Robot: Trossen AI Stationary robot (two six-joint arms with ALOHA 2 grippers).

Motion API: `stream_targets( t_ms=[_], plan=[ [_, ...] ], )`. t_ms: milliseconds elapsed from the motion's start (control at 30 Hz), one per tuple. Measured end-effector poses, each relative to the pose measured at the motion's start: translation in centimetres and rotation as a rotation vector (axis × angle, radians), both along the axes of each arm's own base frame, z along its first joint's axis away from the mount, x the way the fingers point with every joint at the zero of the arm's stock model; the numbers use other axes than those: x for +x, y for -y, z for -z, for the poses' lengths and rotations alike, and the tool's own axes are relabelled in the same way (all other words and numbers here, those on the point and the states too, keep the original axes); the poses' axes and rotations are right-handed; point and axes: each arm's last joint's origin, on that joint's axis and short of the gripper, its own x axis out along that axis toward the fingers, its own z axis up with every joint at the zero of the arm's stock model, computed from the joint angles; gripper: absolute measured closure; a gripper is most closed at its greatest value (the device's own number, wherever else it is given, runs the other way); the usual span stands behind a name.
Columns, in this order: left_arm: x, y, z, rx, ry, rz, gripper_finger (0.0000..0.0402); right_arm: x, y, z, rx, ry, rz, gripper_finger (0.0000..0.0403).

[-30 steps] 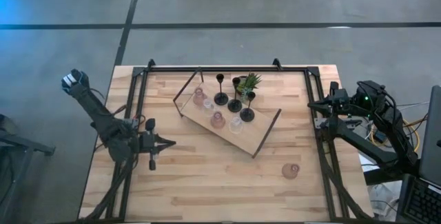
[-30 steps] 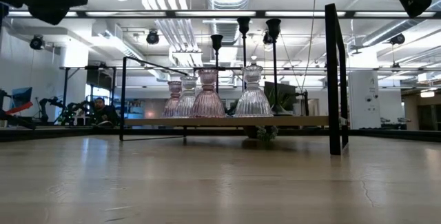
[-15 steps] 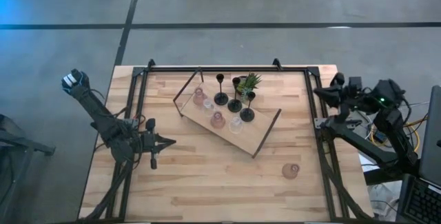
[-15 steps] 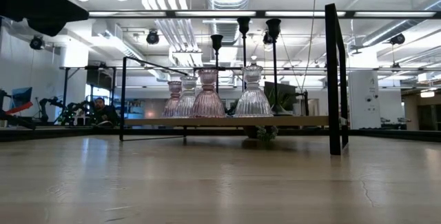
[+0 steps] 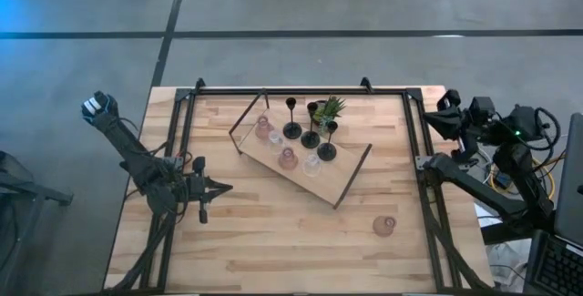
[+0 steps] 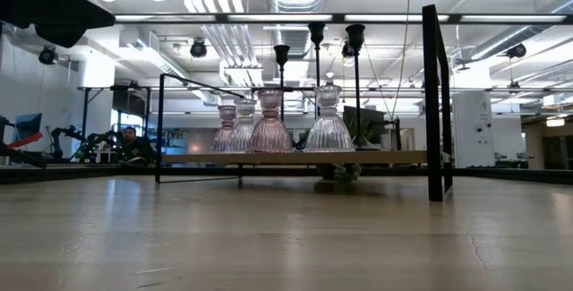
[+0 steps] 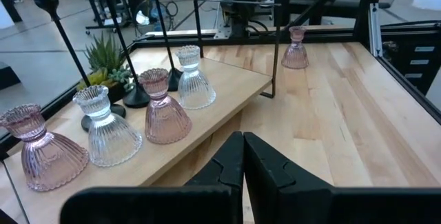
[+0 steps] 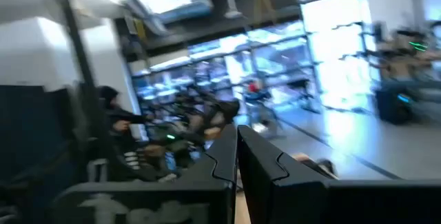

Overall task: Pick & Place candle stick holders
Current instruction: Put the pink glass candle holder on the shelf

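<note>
Three slim black holders (image 5: 310, 129) stand on a wooden board with dark handles (image 5: 346, 173) at the table's middle, along with several pink and clear glass cups (image 5: 288, 158); a green plant (image 5: 330, 107) stands on the table behind the board. The cups also show in the left wrist view (image 7: 164, 107). One pink cup (image 5: 383, 226) stands alone on the table near the right front; it also shows in the left wrist view (image 7: 296, 47). My left gripper (image 5: 226, 189) is shut and empty, left of the board. My right gripper (image 5: 430, 120) is shut and empty, raised over the table's right rail.
A dark metal frame (image 5: 187, 123) runs along the table's left, far and right sides. Bare wood lies between the board and the near edge (image 5: 291, 250). The right wrist view looks out into the room.
My right gripper has risen and drawn back toward the table's right and far edges, tipping upward; it has left the top of the low view. The board and the holders have kept still.
</note>
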Motion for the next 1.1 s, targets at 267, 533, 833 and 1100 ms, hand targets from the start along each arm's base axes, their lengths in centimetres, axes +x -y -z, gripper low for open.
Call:
stream_targets(
  t_ms=[267,533,833,1100],
  plan=[
    [0.0,0.0,0.0,-0.001,0.001,0.0,0.0388,2.8,1.6,-1.1,-0.149,-0.051,-0.364,0.0394],
    [0.0,0.0,0.0,-0.001,0.001,0.0,0.0388,6.4,3.6,-2.3,-0.2,-0.11,-0.518,0.0394],
    [0.0,0.0,0.0,-0.001,0.001,0.0,0.0388,10.8,2.3,-9.8,-0.376,0.011,-0.689,0.0394],
    [0.0,0.0,0.0,-0.002,0.001,-0.001,0.0388,19.9,3.3,-12.5,-0.321,-0.1,-0.637,0.0394]
  ],
)
